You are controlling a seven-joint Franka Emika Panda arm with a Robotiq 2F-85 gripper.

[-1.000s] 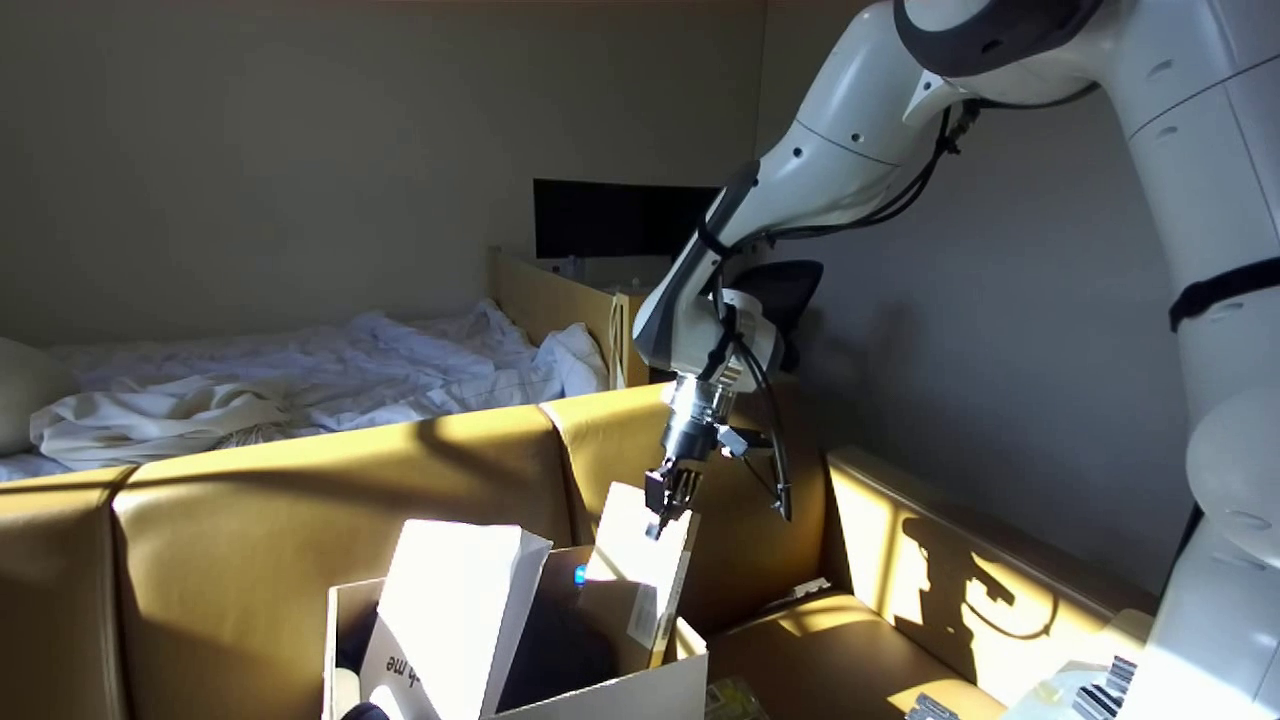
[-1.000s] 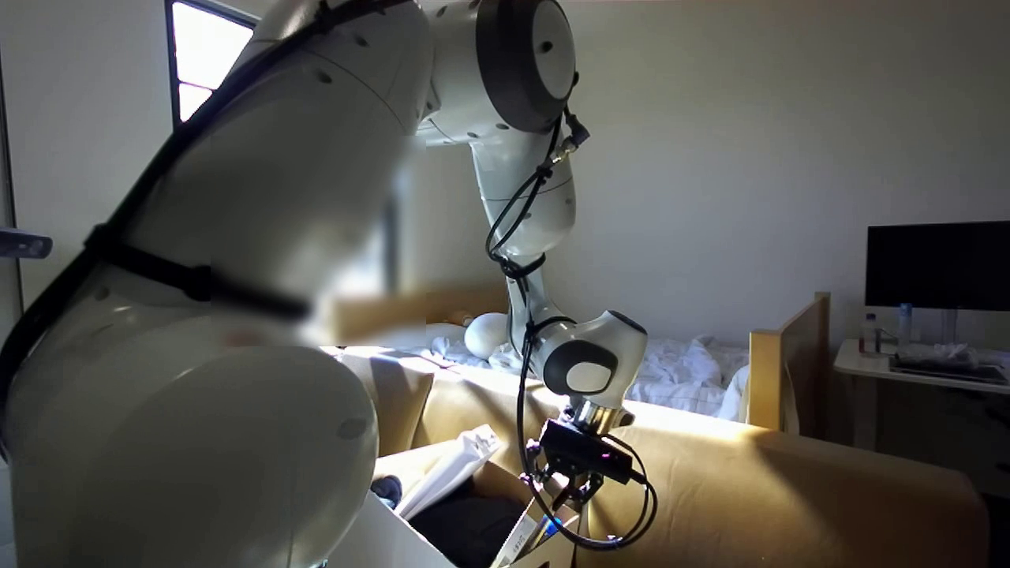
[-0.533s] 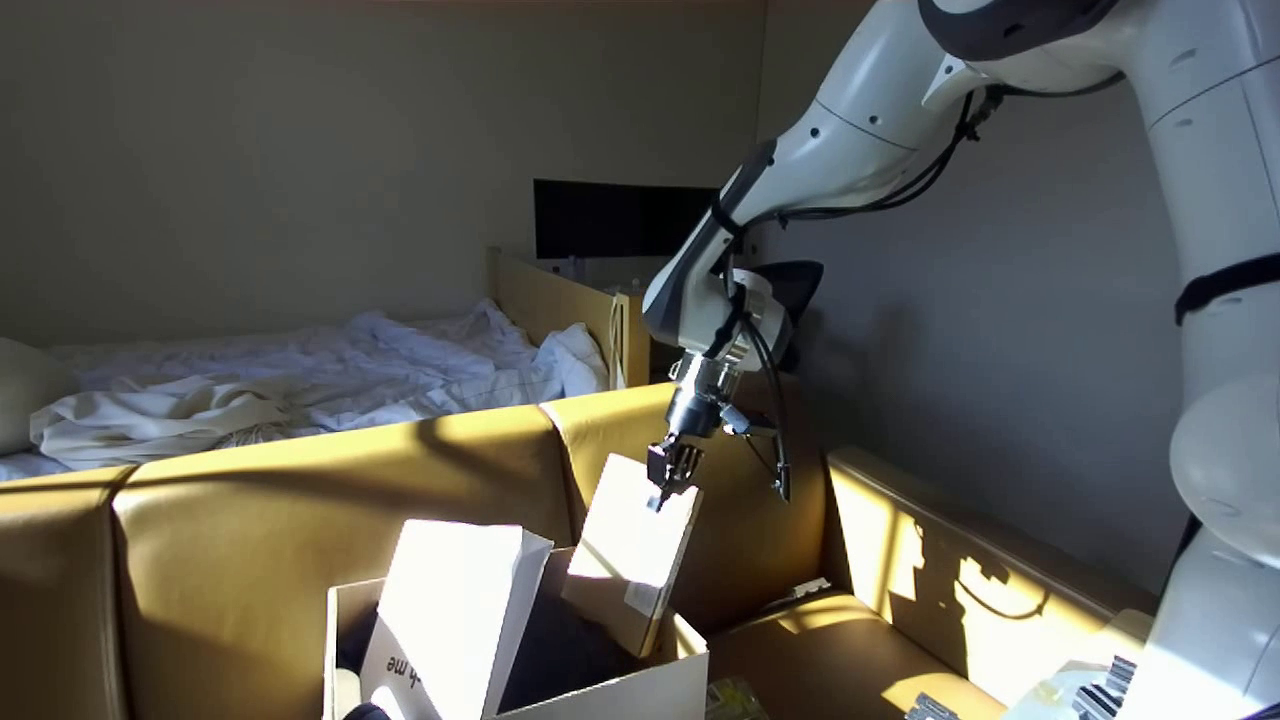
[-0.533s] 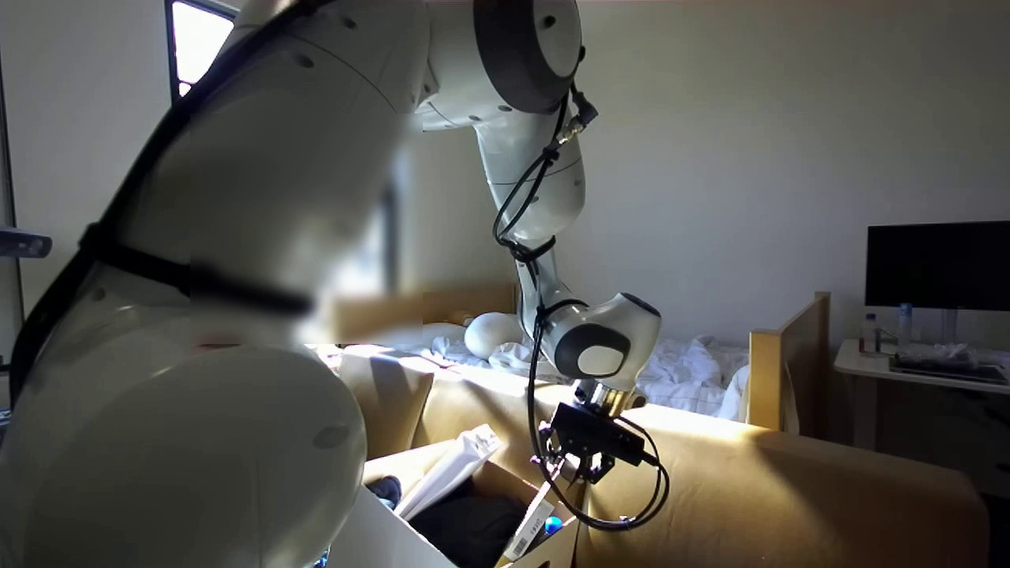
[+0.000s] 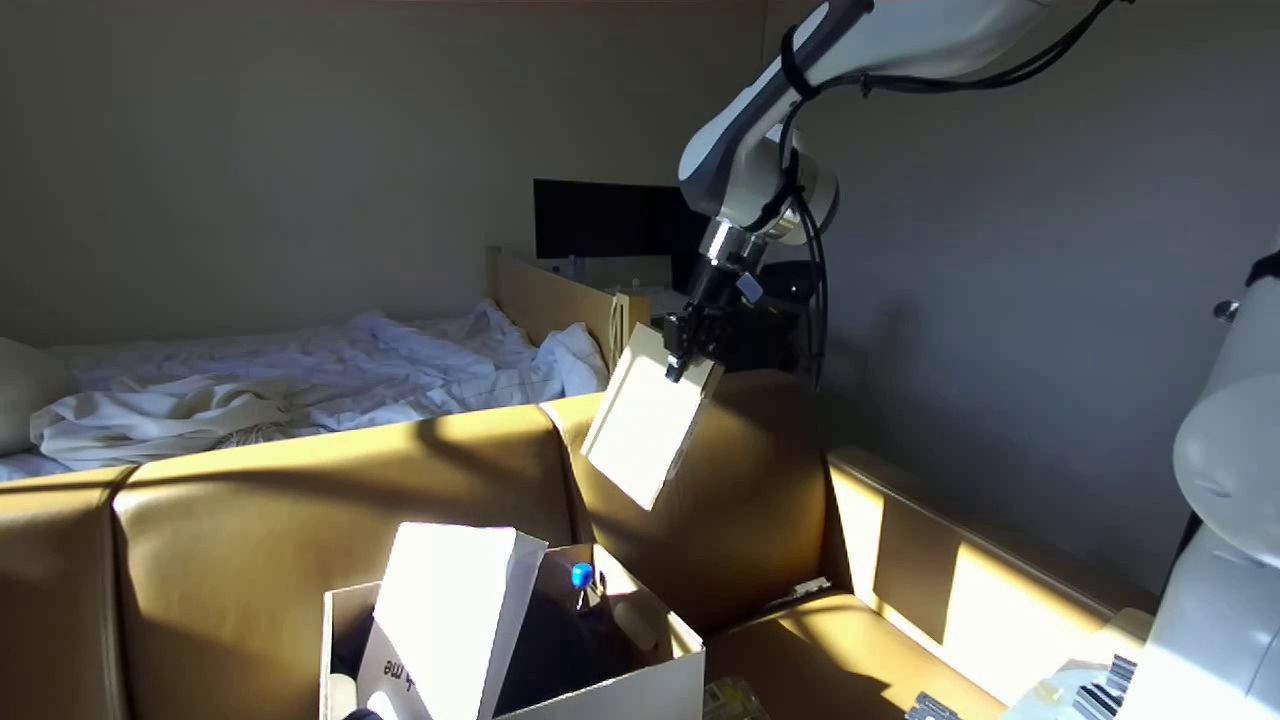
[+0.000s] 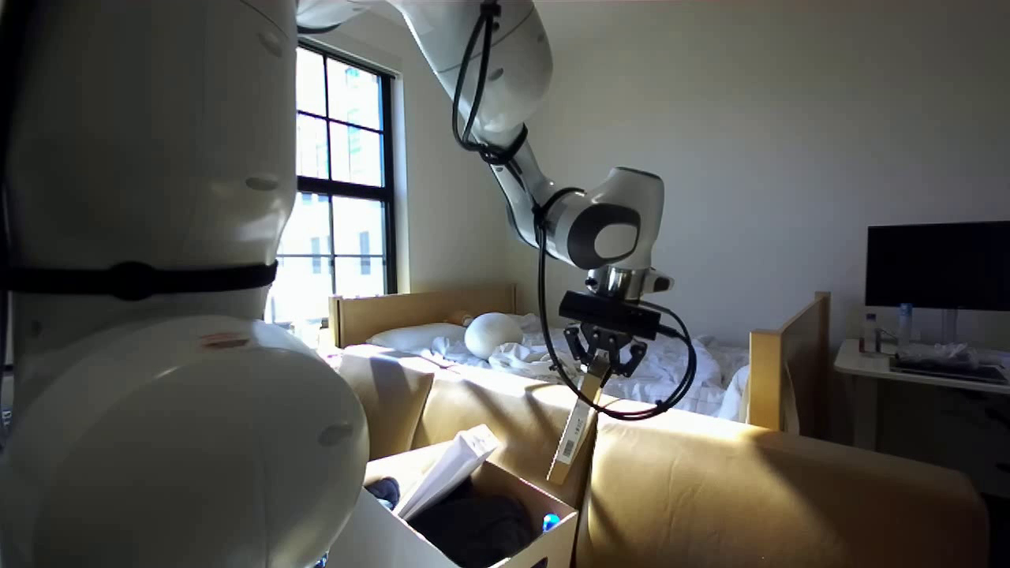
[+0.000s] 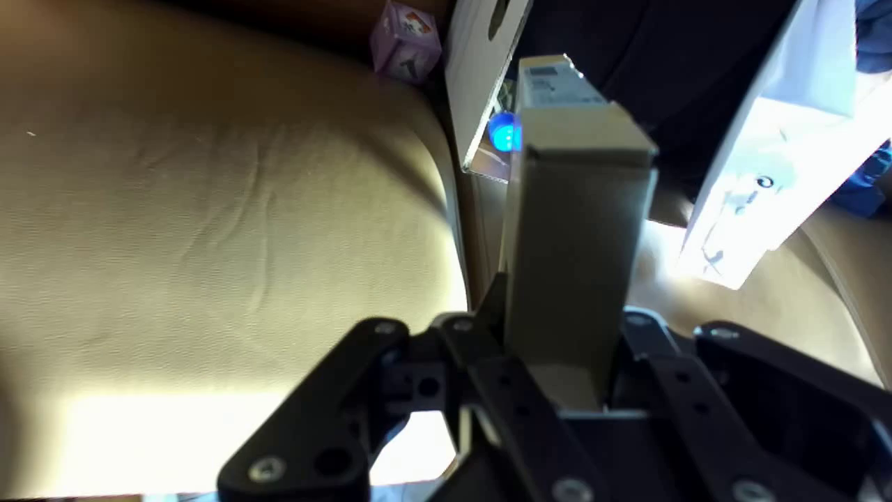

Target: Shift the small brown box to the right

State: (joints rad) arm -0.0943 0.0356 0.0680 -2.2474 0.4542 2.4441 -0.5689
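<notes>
"Where's the brown box [image 5: 648,418]?"
"Mid-frame in an exterior view, top end clamped in my pincer [image 7: 566,321]."
"Risk?"
"Held only up top, it might pivot and slip if I swing fast."

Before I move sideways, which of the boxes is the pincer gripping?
The slim brown box with the barcode label: it hangs tilted in the pincer, whereas the white box leans in the open carton.
</notes>
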